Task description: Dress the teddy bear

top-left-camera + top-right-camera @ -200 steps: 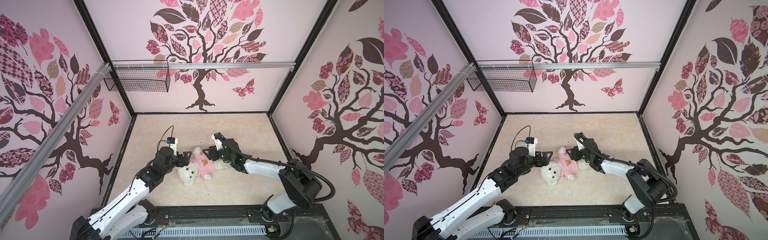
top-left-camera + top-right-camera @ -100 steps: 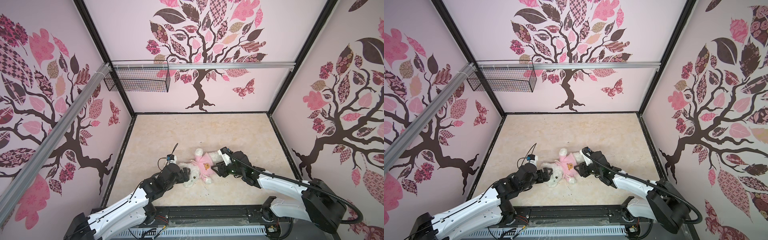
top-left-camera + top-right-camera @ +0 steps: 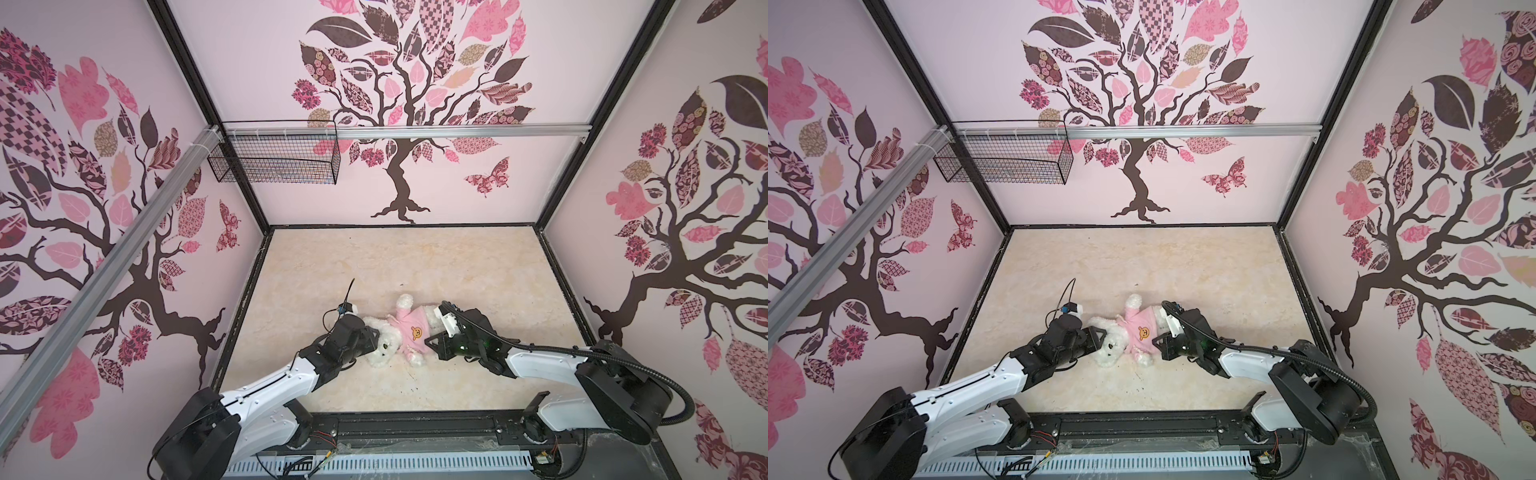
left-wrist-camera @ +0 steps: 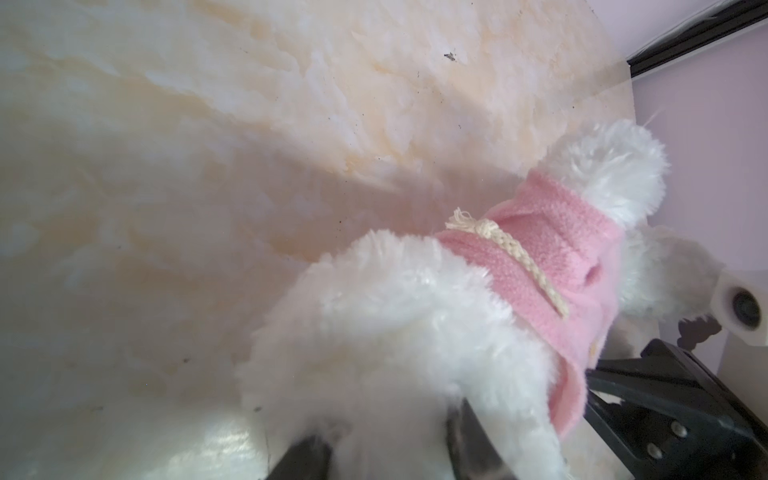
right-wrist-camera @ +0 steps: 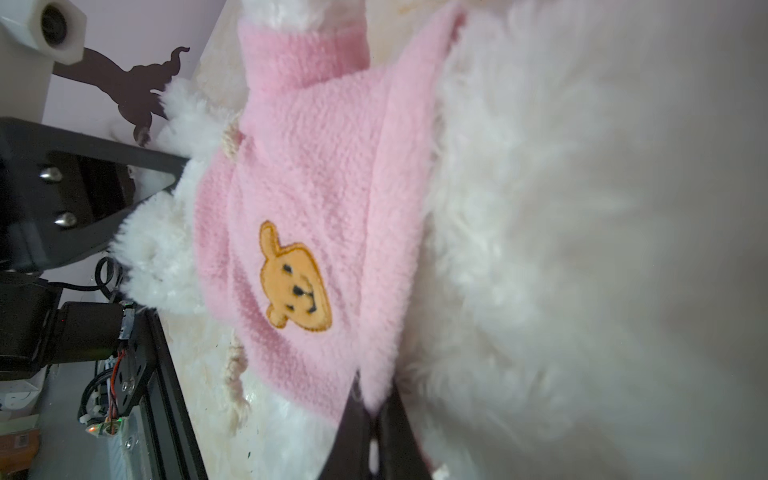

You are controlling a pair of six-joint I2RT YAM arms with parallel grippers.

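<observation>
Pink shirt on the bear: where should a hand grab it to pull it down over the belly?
Grip the pink shirt by its loose hem, coming in from the leg end of the teddy bear. The hem stands off the belly fur as a thin flap, so a pinch fits there. The right hand is shut on one end of it.

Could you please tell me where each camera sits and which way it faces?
Top views: high in front, looking down toward the back wall; left gripper and right gripper flank the teddy bear.
Left wrist: behind the left gripper, closing on the bear's head, facing the pink shirt.
Right wrist: behind the right gripper, pinching the shirt's hem.
Shared: each wrist view shows the other gripper.
</observation>
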